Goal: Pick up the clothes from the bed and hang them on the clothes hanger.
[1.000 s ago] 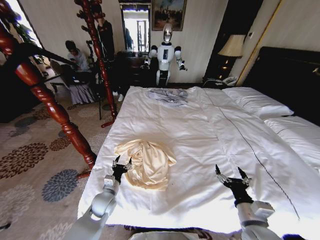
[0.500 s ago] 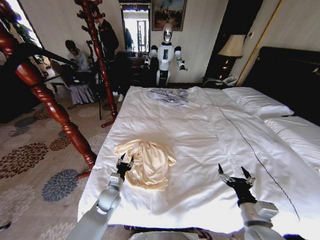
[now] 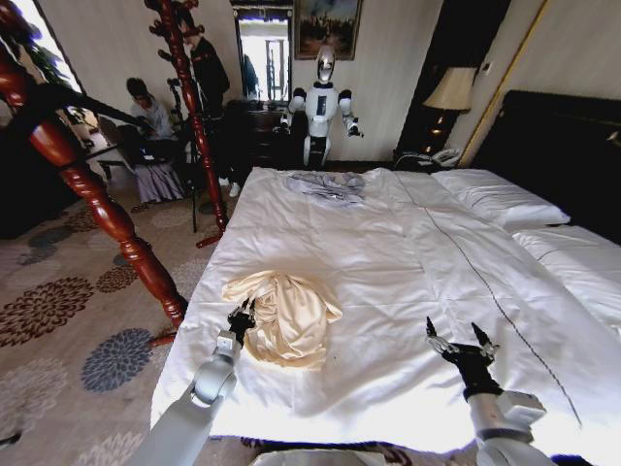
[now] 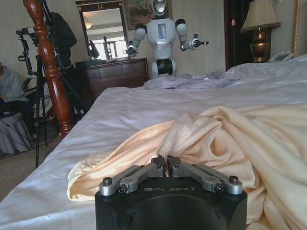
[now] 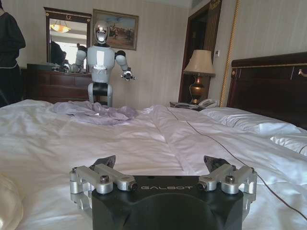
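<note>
Head view, clothes (image 3: 283, 316): a pale cream-yellow garment, crumpled into a soft heap with deep folds, lower left of centre on the bed (image 3: 408, 282); its long axis runs from upper left to lower right of the frame, the broader rounded end toward the bottom.
Head view, left gripper (image 3: 240, 318): at the heap's left edge, touching the cloth as far as I can tell; the fingers look drawn close together.
Head view, right gripper (image 3: 462, 344): lower right of the frame, over bare white duvet, well apart from the clothes, fingers spread wide.
Head view, grey-blue garment (image 3: 328, 185): crumpled at the upper centre of the bed.
Left wrist view, clothes (image 4: 225, 143): fill the centre and right, glossy folds rising just beyond the left gripper (image 4: 166, 163), whose fingertips meet with a fold of cloth right at them.
Right wrist view, right gripper (image 5: 161, 165): low in frame, jaws held far apart above white sheet; a sliver of the clothes (image 5: 8, 203) at the lower left edge.
</note>
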Robot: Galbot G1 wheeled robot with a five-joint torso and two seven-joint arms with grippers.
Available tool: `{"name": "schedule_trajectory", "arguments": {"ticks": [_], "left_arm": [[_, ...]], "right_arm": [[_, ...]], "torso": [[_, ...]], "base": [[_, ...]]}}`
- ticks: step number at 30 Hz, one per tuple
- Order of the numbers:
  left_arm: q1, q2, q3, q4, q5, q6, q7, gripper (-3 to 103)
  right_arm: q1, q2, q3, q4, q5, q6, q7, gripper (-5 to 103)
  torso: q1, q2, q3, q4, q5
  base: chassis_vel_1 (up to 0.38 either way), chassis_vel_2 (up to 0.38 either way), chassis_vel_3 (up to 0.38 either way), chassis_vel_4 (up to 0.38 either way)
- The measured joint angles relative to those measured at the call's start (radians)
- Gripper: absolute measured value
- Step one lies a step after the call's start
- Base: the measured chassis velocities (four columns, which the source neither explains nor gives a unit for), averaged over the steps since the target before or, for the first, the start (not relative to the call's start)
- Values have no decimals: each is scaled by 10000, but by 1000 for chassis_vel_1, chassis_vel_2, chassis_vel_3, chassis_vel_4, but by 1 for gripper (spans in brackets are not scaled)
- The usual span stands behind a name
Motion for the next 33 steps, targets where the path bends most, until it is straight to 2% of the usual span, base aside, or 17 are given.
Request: {"name": "schedule_trajectory", "arguments": {"ticks": [9,14,18,19,21,22,24,26,27,30,33], "left_arm": [[425,-103,-25,-247,85,2,-92,2],[539,-20,-190,-875,-136,166,-209,2],[1306,274,-1348,-2190,-924,543,-374,2],[1306,274,-1348,-2190,-924,543,-374,2],[1987,556,-2166,-3145,-1597,776,-452,2],[1987,556,-2166,-3145,-1597,776,-452,2],[2590,713,-2755,-3865,-2123,907,-467,2],[3704,728,-3571,-4708,-2728,1012,-465,2],[3704,728,-3571,-4708,-2728,1012,-465,2],[5132,691,-4171,-5285,-3158,1057,-330,2],[5973,701,-4423,-5482,-3345,1064,-293,2]], "right_arm": [[12,-10,-9,-2,-6,-12,35,100],[42,-32,-13,-41,-9,-45,95,100],[171,-121,-9,-178,216,-124,232,100],[171,-121,-9,-178,216,-124,232,100],[328,-219,2,-247,502,-227,295,100],[328,-219,2,-247,502,-227,295,100],[477,-283,9,-305,703,-332,358,100],[695,-366,8,-447,1000,-495,485,100],[695,-366,8,-447,1000,-495,485,100],[678,-327,116,-495,1157,-574,564,100],[532,-201,337,-443,1160,-592,598,100]], "torso": [[-2,0,0,1,-1],[-2,1,0,-2,-1],[-2,0,0,0,-2],[-2,0,0,0,-2],[-3,0,-1,2,-1],[-3,0,-1,2,-1],[-2,1,-1,-1,0],[-1,1,-1,2,1],[-1,1,-1,2,1],[-3,1,-1,9,1],[-3,1,-1,-8,-2]], "base": [[0,0,0,0],[0,0,0,0],[0,0,0,0],[0,0,0,0],[0,0,0,0],[0,0,0,0],[0,0,0,0],[0,0,0,0],[0,0,0,0],[0,0,0,0],[0,0,0,0]]}}
